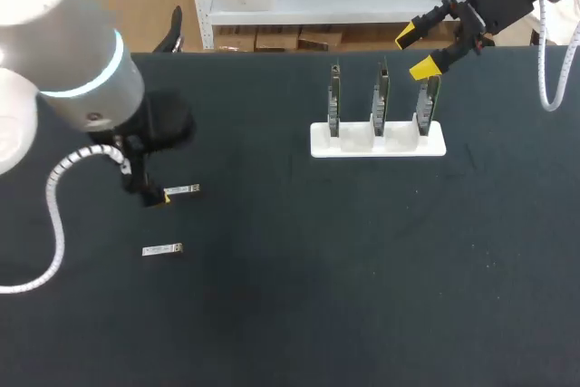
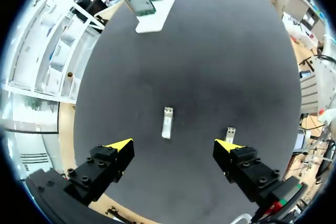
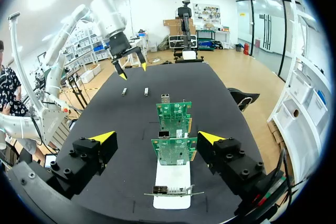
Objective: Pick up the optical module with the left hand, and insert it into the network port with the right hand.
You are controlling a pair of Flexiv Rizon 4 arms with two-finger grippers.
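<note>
Our left end effector (image 2: 173, 145), wide open and empty, hovers over the optical module (image 2: 167, 123) — pick-up step; next we lower and clamp.

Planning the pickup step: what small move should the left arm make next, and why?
Probably lower the left gripper and ease it forward: its fingers stand open, and one optical module lies on the table just ahead, centred between them, untouched.
</note>
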